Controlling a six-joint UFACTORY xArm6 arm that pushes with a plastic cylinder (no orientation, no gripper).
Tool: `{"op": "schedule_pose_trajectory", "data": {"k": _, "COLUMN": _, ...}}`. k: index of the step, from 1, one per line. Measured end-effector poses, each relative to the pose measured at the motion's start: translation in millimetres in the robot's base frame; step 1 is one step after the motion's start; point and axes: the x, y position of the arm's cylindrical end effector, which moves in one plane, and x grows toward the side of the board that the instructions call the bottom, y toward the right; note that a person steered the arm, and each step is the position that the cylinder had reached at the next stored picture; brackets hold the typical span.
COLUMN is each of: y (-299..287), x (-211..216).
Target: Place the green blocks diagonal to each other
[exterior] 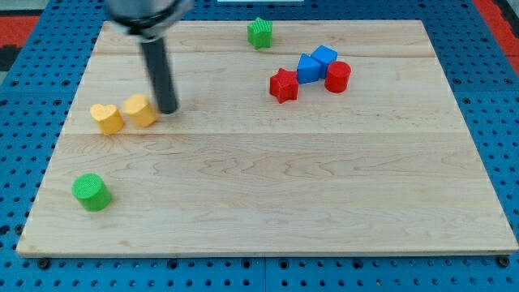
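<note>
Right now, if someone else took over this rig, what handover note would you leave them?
My tip rests on the board just right of the right-hand yellow block; whether it touches I cannot tell.
The green star block sits at the board's top edge, near the middle.
The green cylinder is at the bottom left.
They are far apart, neither near my tip.
Done: nothing visible.
Left: bring the green blocks close, corner to corner.
</note>
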Motion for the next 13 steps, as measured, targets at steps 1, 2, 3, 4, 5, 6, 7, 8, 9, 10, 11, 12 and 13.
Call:
{"op": "schedule_pose_trajectory", "data": {"k": 1, "y": -7, "x": 4}}
{"op": "schedule_pose_trajectory", "data": {"k": 2, "y": 16, "x": 22}}
{"op": "schedule_pose_trajectory", "data": {"k": 3, "y": 56, "x": 116}}
{"op": "schedule_pose_trajectory", "data": {"k": 4, "y": 19, "x": 164}}
{"op": "schedule_pose_trajectory", "data": {"k": 5, "y": -49, "x": 184}}
{"op": "schedule_pose_trajectory", "data": {"k": 6, "y": -63, "x": 139}}
{"op": "schedule_pose_trajectory", "data": {"k": 7, "y": -63, "x": 82}}
{"op": "schedule_pose_trajectory", "data": {"k": 8, "y": -48, "x": 66}}
{"op": "schedule_pose_trajectory", "data": {"k": 9, "y": 20, "x": 67}}
{"op": "schedule_pose_trajectory", "data": {"k": 10, "y": 82, "x": 42}}
{"op": "schedule_pose_trajectory", "data": {"k": 11, "y": 71, "x": -20}}
{"op": "schedule_pose_trajectory", "data": {"k": 12, "y": 77, "x": -87}}
{"op": "schedule_pose_trajectory", "data": {"k": 13, "y": 190, "x": -122}}
